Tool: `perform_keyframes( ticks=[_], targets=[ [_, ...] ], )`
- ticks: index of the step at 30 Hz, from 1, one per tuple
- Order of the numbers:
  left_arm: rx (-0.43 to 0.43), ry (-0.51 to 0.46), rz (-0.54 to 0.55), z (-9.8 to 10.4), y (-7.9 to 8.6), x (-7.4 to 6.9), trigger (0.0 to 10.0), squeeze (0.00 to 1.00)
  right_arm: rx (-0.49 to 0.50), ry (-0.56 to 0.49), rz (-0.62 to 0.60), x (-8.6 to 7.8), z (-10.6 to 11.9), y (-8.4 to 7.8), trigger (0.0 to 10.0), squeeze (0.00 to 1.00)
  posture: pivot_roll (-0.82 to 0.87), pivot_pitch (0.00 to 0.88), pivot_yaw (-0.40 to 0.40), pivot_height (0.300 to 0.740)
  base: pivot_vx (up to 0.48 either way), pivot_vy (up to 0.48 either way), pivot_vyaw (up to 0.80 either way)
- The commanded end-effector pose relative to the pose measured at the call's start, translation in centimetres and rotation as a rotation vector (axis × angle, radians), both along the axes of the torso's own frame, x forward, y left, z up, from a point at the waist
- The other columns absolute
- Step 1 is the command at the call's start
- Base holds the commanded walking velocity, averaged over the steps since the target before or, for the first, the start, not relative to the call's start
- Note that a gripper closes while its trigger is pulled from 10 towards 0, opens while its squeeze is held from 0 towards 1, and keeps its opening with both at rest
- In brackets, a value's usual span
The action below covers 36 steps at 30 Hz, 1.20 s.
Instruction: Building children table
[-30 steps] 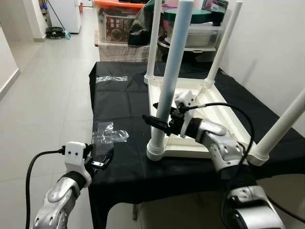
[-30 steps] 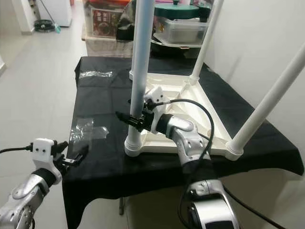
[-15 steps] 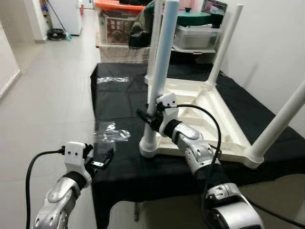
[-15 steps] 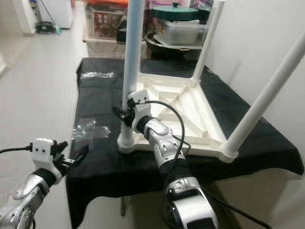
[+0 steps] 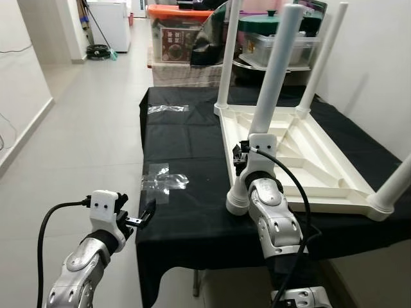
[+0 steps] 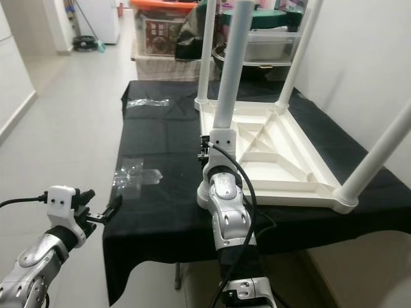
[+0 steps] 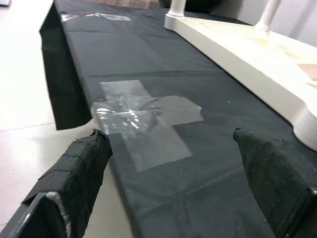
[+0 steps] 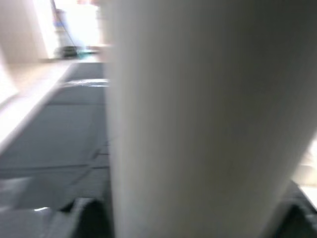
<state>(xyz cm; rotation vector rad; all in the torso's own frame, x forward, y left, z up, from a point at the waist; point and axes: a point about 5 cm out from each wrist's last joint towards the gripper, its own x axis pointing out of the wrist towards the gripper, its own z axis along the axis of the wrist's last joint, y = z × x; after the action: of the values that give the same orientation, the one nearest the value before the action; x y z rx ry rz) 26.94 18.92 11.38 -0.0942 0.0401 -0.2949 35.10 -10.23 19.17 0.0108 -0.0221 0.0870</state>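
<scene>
Upturned cream plastic children's table (image 5: 302, 160) with smooth round legs on black-clothed surface (image 5: 186, 154), right gripper (image 5: 241, 160) jaws clasping the near leg (image 5: 270, 90), left gripper (image 7: 173, 183) jaws spread, empty, near crinkled clear tape (image 7: 143, 111).

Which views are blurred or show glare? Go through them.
Right wrist view: soft and blurred, the white cylindrical plastic table leg too close for focus. Left wrist view: sharp, with glare on the clear plastic tape stuck to the black tablecloth. Both eye views: evenly lit, reasonably sharp.
</scene>
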Motion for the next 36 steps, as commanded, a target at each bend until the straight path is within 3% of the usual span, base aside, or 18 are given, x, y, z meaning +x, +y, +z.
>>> perform_keyframes(
  ticks=[1,2,3,7,12,18,19,20,22,23,24,25,27,28,30,32,34,36],
  targets=[
    [0.004,0.011,-0.006,-0.1,0.1,0.1,10.0,0.00,-0.001,-0.089,0.130,0.7,2.7,0.6,10.0,0.70,0.05,0.000,-0.077,0.740,0.000,0.000,0.00],
    [0.004,0.011,-0.006,-0.1,0.1,0.1,10.0,0.00,-0.001,-0.089,0.130,0.7,2.7,0.6,10.0,0.70,0.05,0.000,-0.077,0.740,0.000,0.000,0.00],
    [0.003,0.010,-0.002,-0.2,0.1,0.0,10.0,0.00,-0.003,-0.103,0.270,1.0,3.7,0.5,10.0,0.00,0.06,0.000,-0.085,0.740,0.000,0.000,0.00],
    [0.003,0.008,0.005,-0.2,0.2,-0.1,10.0,0.00,-0.067,-0.192,0.766,0.5,5.9,-0.6,10.0,0.00,0.07,0.000,-0.094,0.740,0.000,0.000,0.00],
    [0.004,0.003,0.010,-0.1,0.3,0.0,10.0,0.00,-0.110,-0.144,0.901,0.7,5.2,-1.1,10.0,0.00,0.07,0.000,-0.094,0.740,0.000,0.000,0.00],
    [0.006,-0.003,0.012,0.0,0.3,0.1,10.0,0.00,-0.180,-0.091,0.978,0.8,3.4,1.3,10.0,0.00,0.08,0.000,-0.104,0.740,0.000,0.000,0.00],
    [0.006,-0.004,0.012,0.0,0.2,0.1,10.0,0.00,-0.179,-0.084,0.985,0.9,3.2,1.7,7.7,0.00,0.08,0.000,-0.106,0.740,0.000,0.000,0.00],
    [0.006,-0.004,0.013,0.0,0.2,0.1,10.0,0.00,-0.148,-0.067,0.944,1.2,3.0,2.1,1.7,0.00,0.08,0.000,-0.103,0.740,0.000,0.000,0.00],
    [0.006,-0.004,0.013,0.0,0.2,0.1,10.0,0.00,-0.148,-0.067,0.944,1.2,3.0,2.1,1.7,0.00,0.08,0.000,-0.103,0.740,0.000,0.000,0.00],
    [0.006,-0.003,0.013,0.0,0.2,0.1,10.0,0.00,-0.128,-0.040,0.884,1.7,2.6,2.3,0.0,0.00,0.08,0.000,-0.101,0.740,0.000,0.000,0.00],
    [0.006,-0.003,0.013,0.0,0.2,0.1,10.0,0.00,-0.128,-0.040,0.884,1.7,2.6,2.3,0.0,0.00,0.08,0.000,-0.101,0.740,0.000,0.000,0.00],
    [0.006,-0.001,0.009,-0.1,0.1,0.0,10.0,0.00,-0.066,0.027,0.664,2.6,1.5,1.8,0.0,0.00,0.07,0.000,-0.098,0.740,0.000,0.000,0.00],
    [0.006,-0.001,0.009,-0.1,0.1,0.0,10.0,0.00,-0.066,0.027,0.664,2.6,1.5,1.8,0.0,0.00,0.07,0.000,-0.098,0.740,0.000,0.000,0.00],
    [0.005,0.000,0.007,-0.1,0.0,0.0,10.0,0.00,-0.047,0.046,0.579,2.9,1.1,1.5,0.0,0.00,0.07,0.000,-0.098,0.740,0.000,0.000,0.00],
    [0.003,0.001,0.005,-0.1,0.0,0.1,10.0,0.00,-0.064,0.068,0.216,3.4,0.0,-1.1,0.0,0.00,0.06,0.000,-0.096,0.740,0.000,0.000,0.00],
    [0.003,0.001,0.005,-0.1,0.0,0.1,10.0,0.00,-0.075,0.070,0.112,3.4,-0.3,-1.9,0.0,0.00,0.06,0.000,-0.096,0.740,0.000,0.000,0.00],
    [0.002,0.006,0.001,-0.3,-0.1,0.1,10.0,0.00,-0.038,0.061,-0.222,1.7,-1.0,-4.1,0.0,0.00,0.05,0.000,-0.089,0.740,0.000,0.000,0.00],
    [0.001,0.008,-0.001,-0.3,-0.2,0.1,10.0,0.00,0.005,0.058,-0.286,0.8,-1.1,-4.2,0.0,0.00,0.04,0.000,-0.083,0.740,0.000,0.000,0.00]
  ],
)
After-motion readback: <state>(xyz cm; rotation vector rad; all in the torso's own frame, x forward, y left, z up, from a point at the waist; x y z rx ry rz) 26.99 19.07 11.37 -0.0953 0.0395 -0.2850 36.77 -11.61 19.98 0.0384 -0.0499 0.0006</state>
